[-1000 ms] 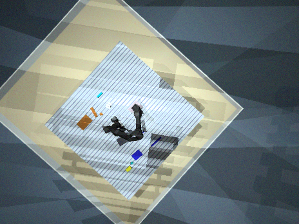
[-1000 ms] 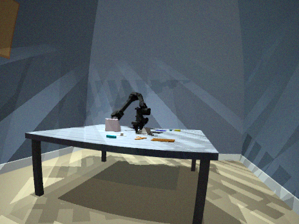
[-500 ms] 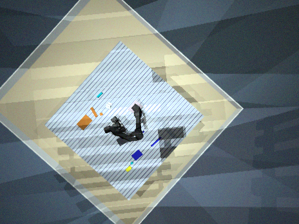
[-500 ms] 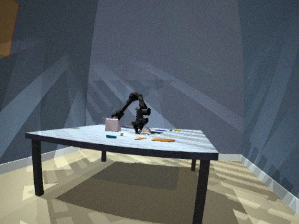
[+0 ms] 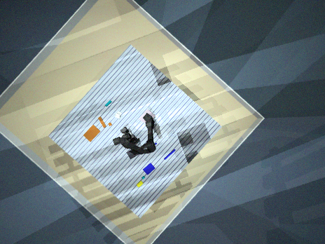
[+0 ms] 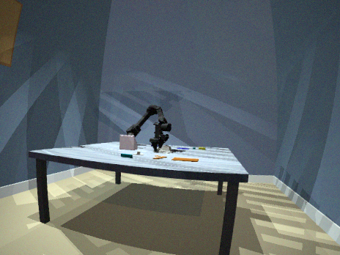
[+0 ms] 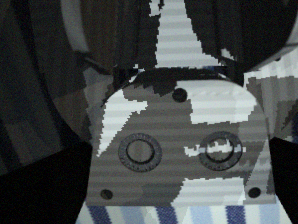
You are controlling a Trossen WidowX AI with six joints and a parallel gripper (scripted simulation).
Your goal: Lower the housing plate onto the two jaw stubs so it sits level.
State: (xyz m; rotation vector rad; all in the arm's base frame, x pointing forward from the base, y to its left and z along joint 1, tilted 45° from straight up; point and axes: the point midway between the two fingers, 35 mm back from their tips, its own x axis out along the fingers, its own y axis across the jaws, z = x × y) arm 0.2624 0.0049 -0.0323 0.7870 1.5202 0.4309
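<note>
Wrist view: the tool (image 7: 176, 147) grips the housing plate (image 7: 180, 167).

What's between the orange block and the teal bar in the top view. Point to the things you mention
Between the orange block (image 5: 92, 133) (image 6: 185, 160) and the teal bar (image 5: 108, 103) (image 6: 127, 156), the top view shows a slim orange piece (image 5: 101, 122).

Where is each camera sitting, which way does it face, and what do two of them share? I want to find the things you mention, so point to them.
Top: high overhead, looking down at the table (image 5: 115, 73) (image 6: 139, 168); the whole arm (image 5: 150, 134) (image 6: 141, 122) shows.
Exterior: off one side, a little above the tabletop, looking across it; the arm shows from the side.
Wrist: on the arm near the end effector, looking along it at the plate (image 7: 180, 165); dark parts of the end effector (image 7: 40, 100) show around the edges.
Top and exterior share the arm, the pale pink block (image 5: 144, 116) (image 6: 127, 142) and the orange slab (image 5: 92, 133) (image 6: 185, 160).
</note>
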